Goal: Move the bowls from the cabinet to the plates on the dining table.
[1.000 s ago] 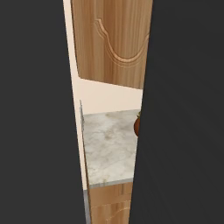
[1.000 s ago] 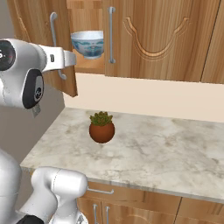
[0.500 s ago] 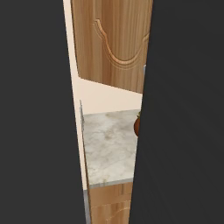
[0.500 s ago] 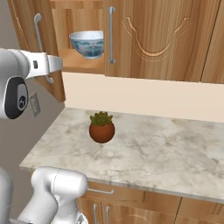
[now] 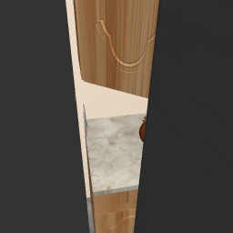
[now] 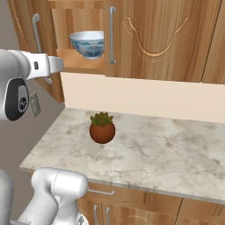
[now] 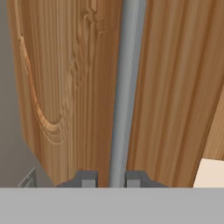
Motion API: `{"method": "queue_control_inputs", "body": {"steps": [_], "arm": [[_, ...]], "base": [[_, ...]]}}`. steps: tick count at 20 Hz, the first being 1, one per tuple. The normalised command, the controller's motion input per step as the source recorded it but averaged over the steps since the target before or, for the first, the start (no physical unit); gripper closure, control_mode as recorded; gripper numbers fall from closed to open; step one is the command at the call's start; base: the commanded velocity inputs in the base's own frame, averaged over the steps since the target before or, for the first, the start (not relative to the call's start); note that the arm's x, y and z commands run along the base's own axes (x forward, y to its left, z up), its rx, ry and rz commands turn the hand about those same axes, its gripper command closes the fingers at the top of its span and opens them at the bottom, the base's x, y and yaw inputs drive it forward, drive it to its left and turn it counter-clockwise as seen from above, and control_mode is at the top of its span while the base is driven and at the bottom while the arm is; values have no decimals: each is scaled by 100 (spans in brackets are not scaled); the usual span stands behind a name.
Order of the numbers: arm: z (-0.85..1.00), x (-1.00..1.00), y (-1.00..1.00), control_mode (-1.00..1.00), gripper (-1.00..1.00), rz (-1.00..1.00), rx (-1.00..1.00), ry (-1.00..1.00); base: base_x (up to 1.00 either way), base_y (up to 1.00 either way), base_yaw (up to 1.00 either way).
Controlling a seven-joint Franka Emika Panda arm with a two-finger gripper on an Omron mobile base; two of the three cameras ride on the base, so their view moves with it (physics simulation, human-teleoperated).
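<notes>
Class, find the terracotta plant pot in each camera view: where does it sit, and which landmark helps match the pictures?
Left base view: plant pot, a sliver at the visible strip's right edge.
Right base view: plant pot, left of centre on the counter.
Hand view: the claw grips the cabinet's silver handle instead.
Shared landmark: marble counter.

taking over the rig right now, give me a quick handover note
Tool: shut on the silver bar handle of the cabinet door, fingers either side of the bar.
Cabinet: door swung open at left; the white bowl with blue-green pattern sits on its shelf.
Counter below carries a potted plant, not part of the job.
Done: cabinet opened. Left: release the handle, take the bowl out, carry it to a plate on the dining table, then the second bowl.
</notes>
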Motion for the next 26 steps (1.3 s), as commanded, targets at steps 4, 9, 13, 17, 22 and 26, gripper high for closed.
{"method": "queue_control_inputs", "body": {"steps": [4, 9, 13, 17, 22, 26], "arm": [[0, -3, 3, -100, -100, 0, 0, 0], [0, -52, 6, -100, -100, 0, 0, -9], [2, -75, -45, -100, -100, -5, 5, -5], [11, -51, -72, -100, -100, -9, 14, 0], [12, -22, -49, -100, -100, -9, 11, 0], [0, 0, -72, -100, -100, -21, 10, 0]], "base": [[0, 0, 0], [0, 0, 0], [0, 0, 0], [0, 0, 0], [0, 0, 0], [0, 0, 0]]}}
